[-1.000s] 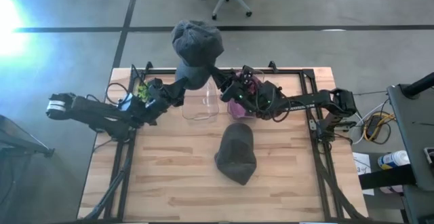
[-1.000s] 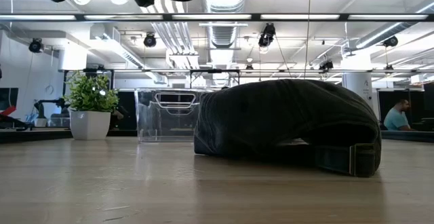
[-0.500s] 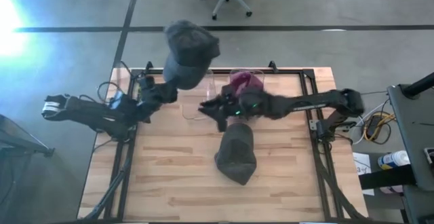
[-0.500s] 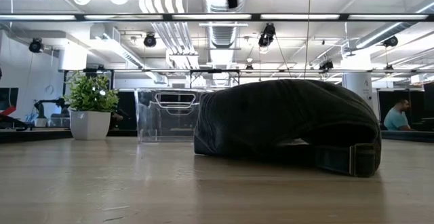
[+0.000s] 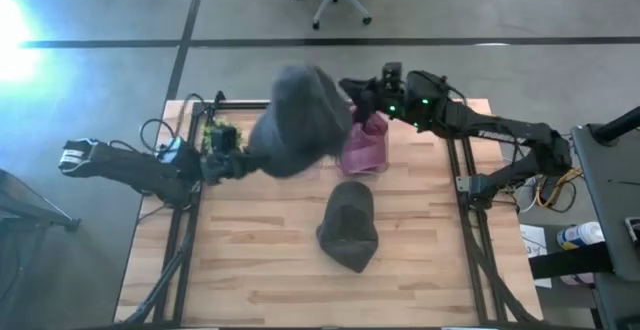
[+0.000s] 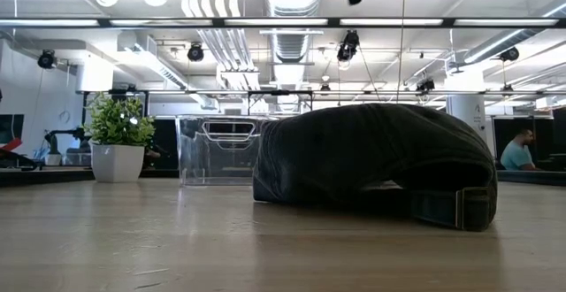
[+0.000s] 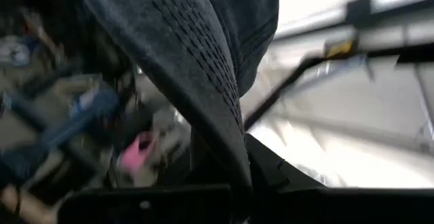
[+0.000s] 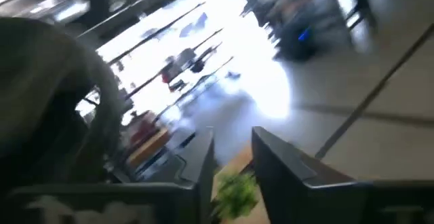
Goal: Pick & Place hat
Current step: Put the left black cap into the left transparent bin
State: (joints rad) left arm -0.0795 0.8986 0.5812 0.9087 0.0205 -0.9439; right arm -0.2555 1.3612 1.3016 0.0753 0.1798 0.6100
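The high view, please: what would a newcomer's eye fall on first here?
First, the grey hat held up over the table's far side by the left gripper, blurred as if mid-swing. Next, the dark cap lying alone at the centre of the wooden table, with a pink hat behind it. The right gripper hovers empty at the far edge, fingers apart.

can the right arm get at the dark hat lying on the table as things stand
Probably yes: the dark hat lies uncovered mid-table, nothing on it. The right tool is raised near the far edge, open and empty, while the left tool holds the grey hat.
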